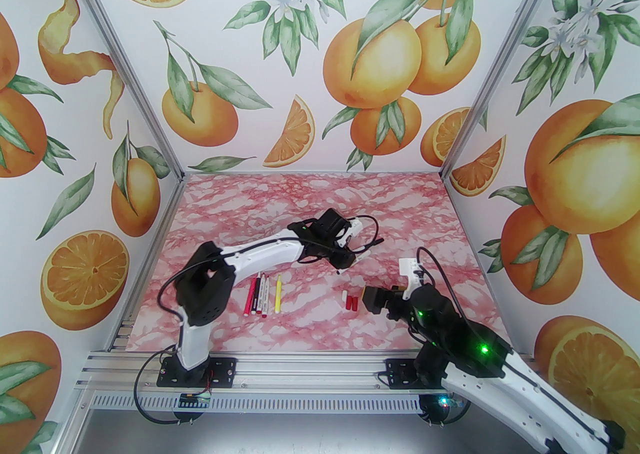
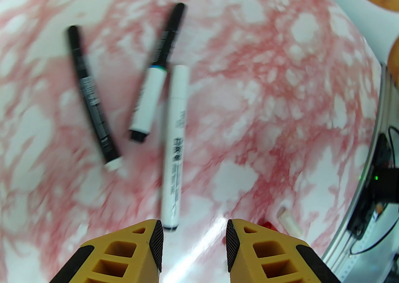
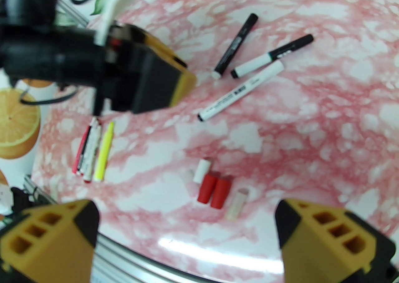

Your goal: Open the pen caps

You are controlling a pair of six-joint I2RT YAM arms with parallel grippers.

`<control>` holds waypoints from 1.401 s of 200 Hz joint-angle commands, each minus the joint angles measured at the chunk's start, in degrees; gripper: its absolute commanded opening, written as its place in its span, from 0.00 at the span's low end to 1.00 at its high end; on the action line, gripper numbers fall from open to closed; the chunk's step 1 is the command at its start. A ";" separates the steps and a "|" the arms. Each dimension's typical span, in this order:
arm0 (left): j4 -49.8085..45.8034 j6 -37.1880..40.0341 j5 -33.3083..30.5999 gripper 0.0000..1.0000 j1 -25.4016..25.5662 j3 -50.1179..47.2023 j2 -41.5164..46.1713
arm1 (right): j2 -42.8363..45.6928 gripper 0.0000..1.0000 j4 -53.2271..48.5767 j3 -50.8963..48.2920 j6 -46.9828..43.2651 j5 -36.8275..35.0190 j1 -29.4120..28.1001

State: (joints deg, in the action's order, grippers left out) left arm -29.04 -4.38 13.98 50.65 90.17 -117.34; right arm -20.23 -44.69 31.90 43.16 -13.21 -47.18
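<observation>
Jaws: left parted, empty, above white pen (image 2: 175, 147); right wide apart, empty, over loose pen caps (image 3: 207, 188) at desk's near right | Step: between pens | Next: grip one of three far pens (image 3: 236, 46), seemingly capped, at both ends and pull.

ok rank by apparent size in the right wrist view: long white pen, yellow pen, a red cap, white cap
long white pen
yellow pen
red cap
white cap, clearly smaller than the red

Bright even light — wrist views blurred, glare streaks
</observation>
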 commanded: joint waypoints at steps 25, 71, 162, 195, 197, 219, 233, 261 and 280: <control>-5.95 8.41 1.44 0.40 0.07 7.89 -8.47 | 2.12 0.99 -3.76 1.59 1.40 -2.47 -0.11; -6.88 10.79 -4.44 0.38 0.90 9.82 -11.46 | 1.95 0.99 -3.75 1.36 1.76 -2.43 -0.11; -11.71 14.07 -11.15 0.21 3.04 15.17 -16.59 | 1.95 0.99 -3.52 0.53 2.46 -2.70 -0.15; -12.41 14.25 -11.57 0.14 3.59 15.00 -15.33 | 1.96 0.99 -3.39 0.10 2.97 -2.61 -0.19; -12.40 14.14 -11.46 0.14 3.58 14.85 -15.12 | 1.95 0.99 -3.32 0.09 2.98 -2.61 -0.13; -11.09 12.45 -10.09 0.12 3.39 12.31 -10.85 | 1.97 0.99 -3.15 -0.03 3.46 -2.61 -0.11; -8.94 10.45 -8.72 0.12 3.33 9.27 -6.30 | 1.95 0.98 -2.53 -0.16 4.04 -2.47 -0.12; -3.65 6.06 -4.80 0.12 3.21 1.43 3.06 | 1.62 0.96 1.67 -1.05 5.05 0.04 -0.13; 0.18 1.48 -3.16 0.13 3.10 -4.96 9.46 | 0.79 0.94 4.81 -1.30 6.13 1.28 -0.11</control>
State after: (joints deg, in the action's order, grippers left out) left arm -35.79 3.11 6.83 54.00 90.96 -117.75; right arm -18.74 -44.97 31.40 47.18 -13.96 -47.18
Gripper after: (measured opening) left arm 0.151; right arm 0.957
